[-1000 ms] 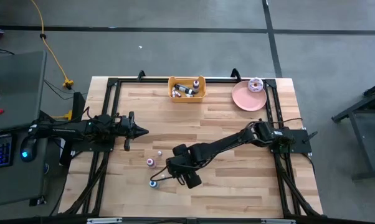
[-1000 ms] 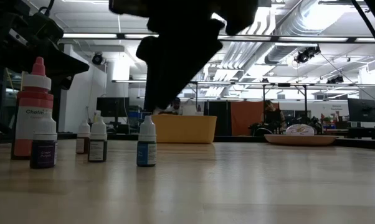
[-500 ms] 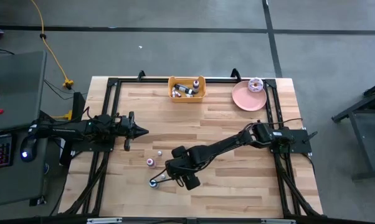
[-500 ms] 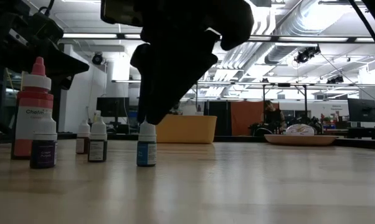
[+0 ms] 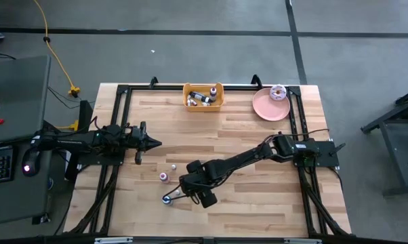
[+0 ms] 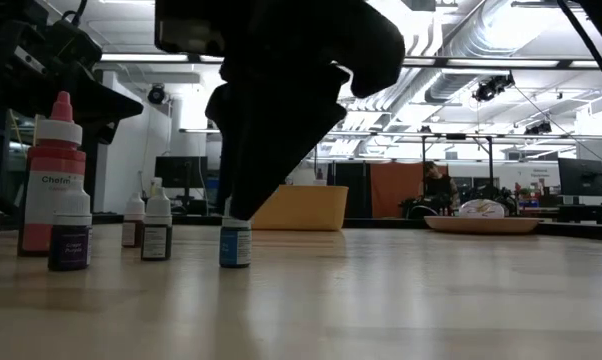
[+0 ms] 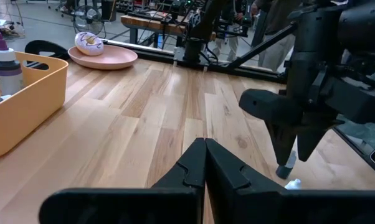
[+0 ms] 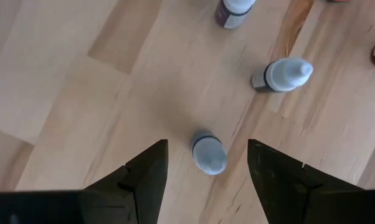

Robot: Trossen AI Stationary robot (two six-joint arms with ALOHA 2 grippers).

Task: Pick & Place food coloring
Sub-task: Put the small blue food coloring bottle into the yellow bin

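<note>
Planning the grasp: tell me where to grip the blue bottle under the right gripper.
Grip the blue bottle at its whitish cap and neck, coming straight down. It stands upright between the open right gripper fingers, and its narrow top suits a pinch.

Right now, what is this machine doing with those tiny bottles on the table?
The robot is sorting small food coloring bottles into a yellow bin at the table's far edge, where a few already lie. Its right gripper is reaching down over a blue food coloring bottle standing upright on the wood, fingers open on either side of the cap and not yet closed on it. Other bottles stand nearby. The left gripper waits at the table's left side, fingers shut and empty.
</note>
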